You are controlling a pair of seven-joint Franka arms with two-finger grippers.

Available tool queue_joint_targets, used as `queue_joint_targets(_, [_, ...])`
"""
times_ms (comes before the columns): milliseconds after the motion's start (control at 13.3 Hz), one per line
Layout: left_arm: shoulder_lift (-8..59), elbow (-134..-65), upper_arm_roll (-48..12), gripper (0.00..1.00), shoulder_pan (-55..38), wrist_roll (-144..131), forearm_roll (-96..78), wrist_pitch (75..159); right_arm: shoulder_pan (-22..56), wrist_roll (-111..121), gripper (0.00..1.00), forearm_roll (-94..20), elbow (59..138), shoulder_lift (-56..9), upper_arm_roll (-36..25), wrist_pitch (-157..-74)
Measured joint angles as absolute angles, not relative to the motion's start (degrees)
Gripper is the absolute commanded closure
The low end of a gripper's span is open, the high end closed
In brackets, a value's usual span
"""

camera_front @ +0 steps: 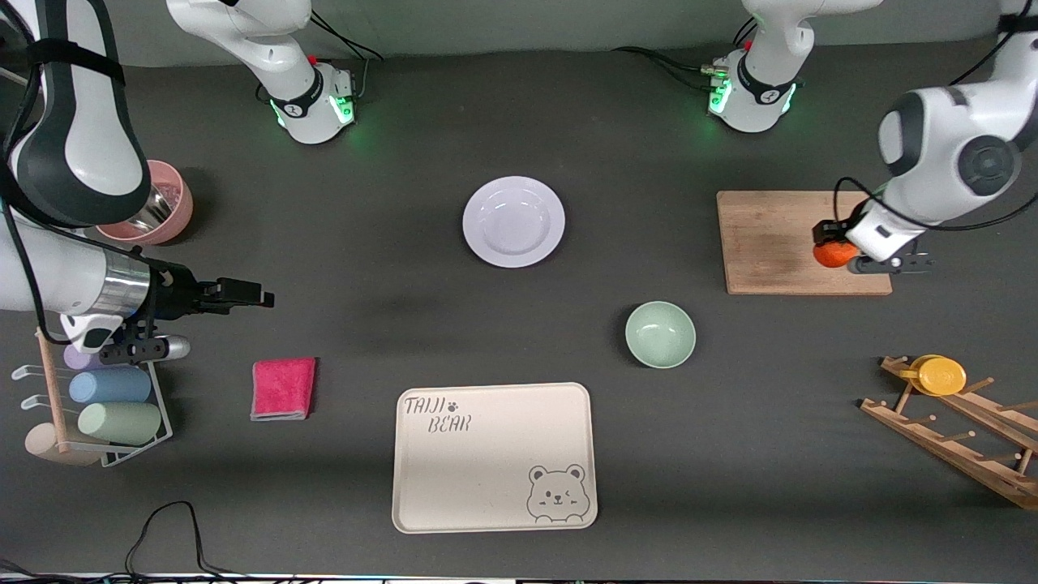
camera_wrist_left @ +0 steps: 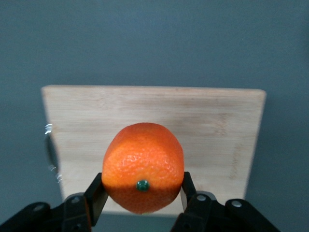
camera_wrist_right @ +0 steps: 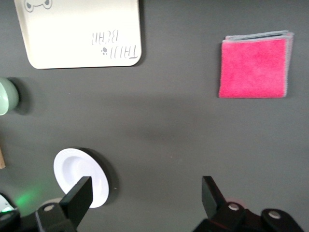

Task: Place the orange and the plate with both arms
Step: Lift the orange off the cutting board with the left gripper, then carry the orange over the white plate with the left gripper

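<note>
The left gripper [camera_front: 839, 253] pinches the orange [camera_front: 833, 254] well above the cutting board [camera_front: 770, 243]; the plate [camera_front: 513, 221] lies at its nine o'clock in the front view, mid-table. The right gripper [camera_front: 259, 294], spread and waiting, has it at two o'clock

We see open tabletop all round the plate [camera_front: 513, 221], the green bowl [camera_front: 660, 333] nearer the camera toward the left arm's end, the bear tray [camera_front: 495, 457] nearer still, the cutting board [camera_front: 770, 242] well apart beside it.
</note>
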State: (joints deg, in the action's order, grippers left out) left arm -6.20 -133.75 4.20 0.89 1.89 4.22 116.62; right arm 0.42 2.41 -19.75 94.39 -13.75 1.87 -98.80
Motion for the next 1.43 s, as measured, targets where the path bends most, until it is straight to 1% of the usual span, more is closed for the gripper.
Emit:
queue_joint_targets(150, [-7.6,-122.5,3.9,1.0,0.7,2.0,4.2,102.9,0.4,2.4,0.0,-20.1,94.4,-13.8,1.8,-98.8])
queue_joint_targets(300, [-7.7,-112.5,3.6,1.0,0.0,2.1,4.2,92.9,0.2,2.4,0.0,-20.1,94.4,-13.8,1.7,-98.8])
queue_joint_targets(451, [-7.4,-105.5,3.1,1.0,-0.3,2.2,4.2,86.5,0.2,2.4,0.0,-20.2,94.4,-13.8,1.6,-98.8])
queue_joint_targets(601, [-6.3,-100.5,2.5,1.0,-0.4,2.2,4.1,81.7,0.2,2.4,0.0,-21.5,94.4,-13.9,1.6,-98.8])
queue_joint_targets(751, [-4.7,-97.7,2.1,1.0,-0.4,2.3,4.1,80.3,0.3,2.4,0.0,-26.1,94.5,-14.1,1.6,-98.8])
queue_joint_targets(976, [-3.3,-96.9,0.1,1.0,-0.5,1.5,3.7,80.1,0.4,2.4,0.0,-29.4,94.5,-14.4,1.6,-98.8])
queue_joint_targets(1126, [-2.8,-96.9,-4.6,1.0,-0.7,-5.0,2.8,80.1,0.4,2.4,0.0,-29.6,94.6,-14.5,1.7,-98.8])
queue_joint_targets(1276, [-1.9,-96.9,-11.2,1.0,-1.2,-14.5,0.4,80.9,0.4,2.3,0.0,-29.7,95.1,-14.6,1.7,-98.7])
queue_joint_targets(1427, [-0.4,-96.8,-17.7,1.0,-2.3,-25.2,-1.9,83.8,0.5,2.3,0.0,-29.7,95.6,-14.8,1.7,-98.4])
